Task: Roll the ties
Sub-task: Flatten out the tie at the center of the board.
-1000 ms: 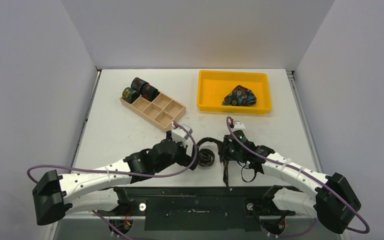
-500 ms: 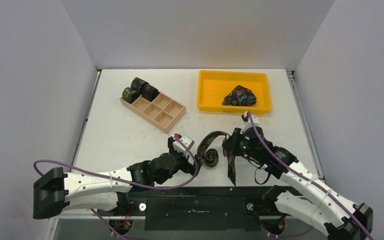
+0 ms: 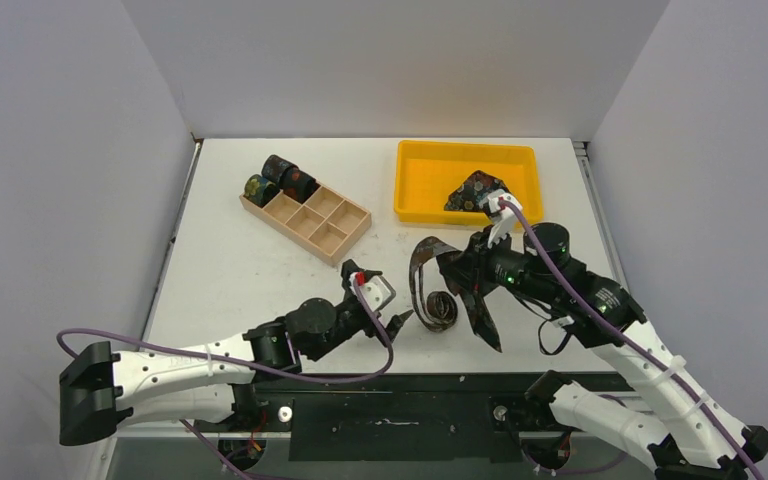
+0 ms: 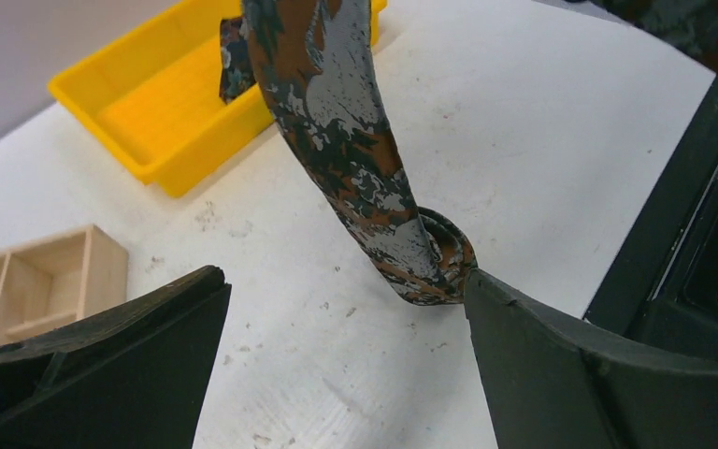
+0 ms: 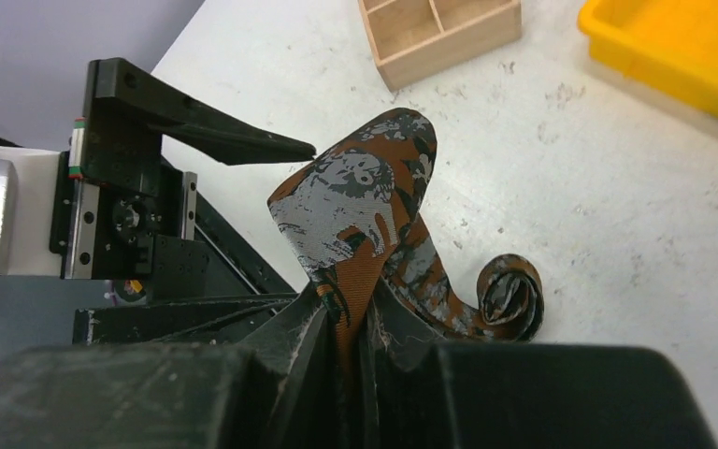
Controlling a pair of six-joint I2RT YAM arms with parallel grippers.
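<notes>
The brown-rust tie [image 4: 355, 159] is mid-roll. Its narrow end is wound into a small, loose coil [image 3: 439, 311] resting on the table [image 3: 250, 270], centre, near the front edge. From the coil the strip climbs toward 1 o'clock in the top view and arches over. It is pinched in the right gripper [image 5: 341, 318], whose fingers are clamped hard on the fabric w/ no gap showing. The rest of the tie hangs from there toward 5 o'clock, wide end pointing at the front edge. Fabric is a rust ground w/ grey-blue blotches, limp, slight sheen. The coil has only a few turns & slack btw layers.

Key relation: the coil lies at abt 3 o'clock from the left gripper [image 4: 344, 281], just beside the tip of one finger in that wrist view. That gripper is spread wide, nothing in it. The coil's axis looks near upright, since the spiral face shows to the top cam, but the coil is too small there to be sure.

So the left arm is nearer the coil and the right arm has the strip. In my judgement the next move needs the left fingers to close across the coil w/o crushing it.

Further out, three rolled ties [image 3: 280, 178] sit at the 10 o'clock end of the wooden compartment box [image 3: 325, 225]. A folded tie [image 3: 470, 195] lies in the yellow tray [image 3: 425, 180] at 12–1 o'clock.
</notes>
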